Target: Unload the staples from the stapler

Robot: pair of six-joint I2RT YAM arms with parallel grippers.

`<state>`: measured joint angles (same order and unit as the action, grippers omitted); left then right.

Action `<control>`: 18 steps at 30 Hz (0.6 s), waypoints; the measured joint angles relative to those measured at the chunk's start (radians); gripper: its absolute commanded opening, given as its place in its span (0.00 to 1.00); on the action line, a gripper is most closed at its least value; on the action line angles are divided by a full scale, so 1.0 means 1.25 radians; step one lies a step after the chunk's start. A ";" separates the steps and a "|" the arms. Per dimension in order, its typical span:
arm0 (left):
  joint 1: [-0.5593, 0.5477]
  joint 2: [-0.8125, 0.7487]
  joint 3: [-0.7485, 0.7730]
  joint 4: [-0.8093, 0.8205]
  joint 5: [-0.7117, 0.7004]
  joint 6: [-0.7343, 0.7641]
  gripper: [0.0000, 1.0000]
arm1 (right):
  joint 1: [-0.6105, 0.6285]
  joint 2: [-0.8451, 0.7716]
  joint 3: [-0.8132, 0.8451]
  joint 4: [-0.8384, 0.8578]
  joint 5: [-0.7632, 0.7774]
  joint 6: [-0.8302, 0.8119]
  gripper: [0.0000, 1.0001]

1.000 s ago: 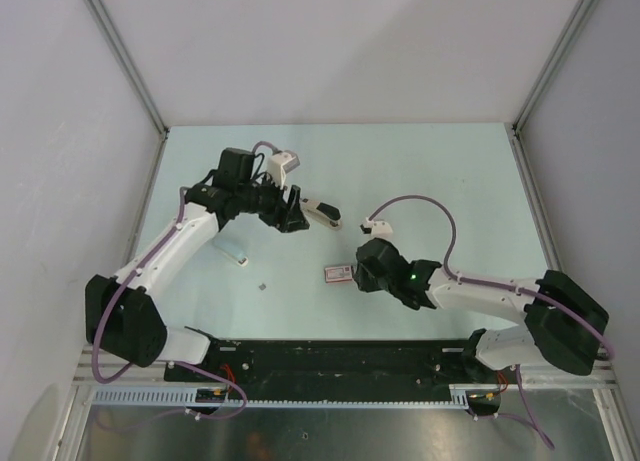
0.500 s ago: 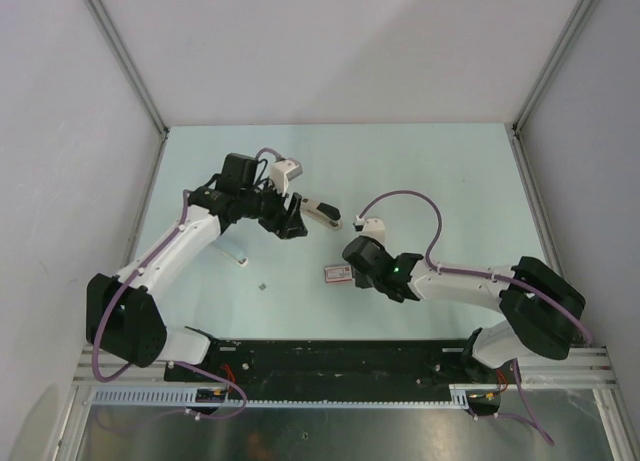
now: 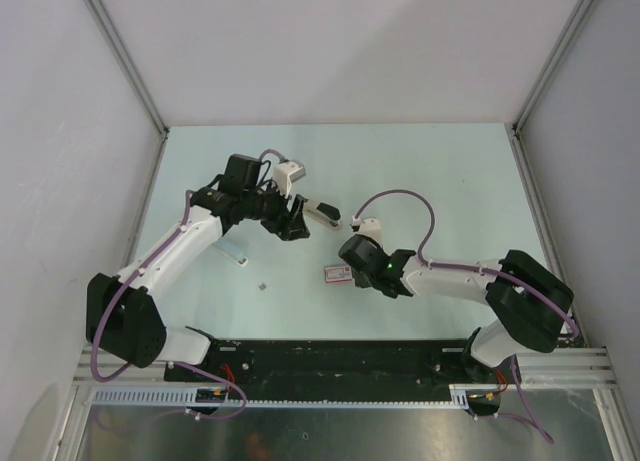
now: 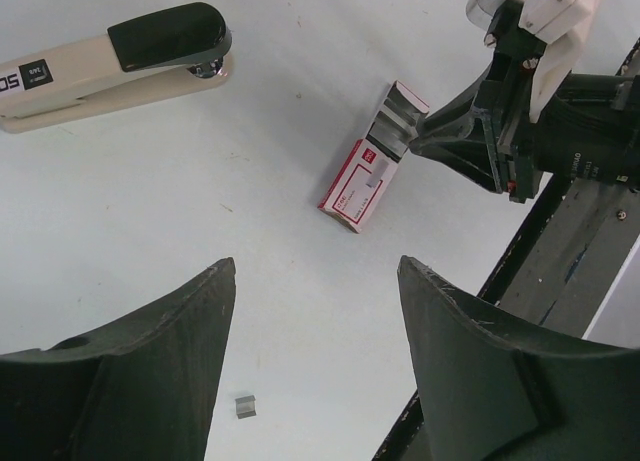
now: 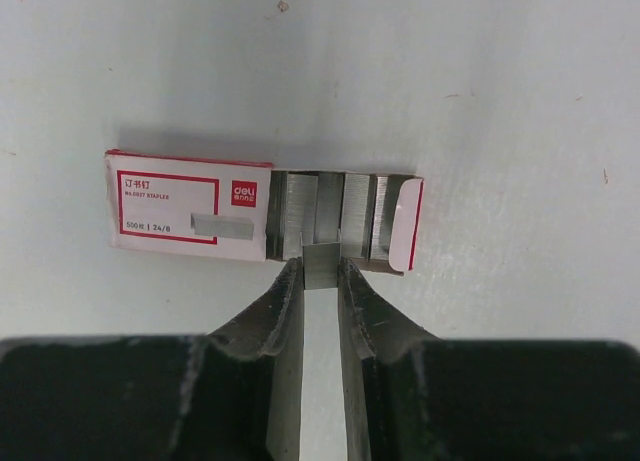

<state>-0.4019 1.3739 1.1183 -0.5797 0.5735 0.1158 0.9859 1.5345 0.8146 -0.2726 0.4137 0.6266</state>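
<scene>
A pale mint-green table (image 3: 440,181) sits between plain white walls (image 3: 330,51); the stapler (image 4: 110,61), cream with a black top, lies on it at the far left, just beyond the left gripper (image 4: 315,271) and not between its fingers; its label is cut off at the frame edge, showing only "05" or "0S". That gripper is spread wide and holds nothing. Nearer the middle lies a red-and-white staple box (image 5: 190,206), its flap end open; it is printed "deli" in white on red, with Chinese characters, "STAPLES" and "24/6". The right gripper (image 5: 320,271) reaches to that open end, its fingers drawn narrow and pinching a short strip of staples (image 5: 322,261) at the box mouth. A small loose bit of staples (image 4: 245,407) lies apart, nearer the arms' bases.
</scene>
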 measured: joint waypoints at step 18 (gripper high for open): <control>-0.002 -0.011 0.000 -0.003 0.000 0.007 0.71 | -0.011 0.025 0.015 -0.006 -0.002 -0.003 0.11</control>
<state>-0.4038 1.3598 1.1183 -0.5835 0.5739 0.1242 0.9718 1.5658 0.8330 -0.2806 0.4110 0.6228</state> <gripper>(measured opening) 0.709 0.201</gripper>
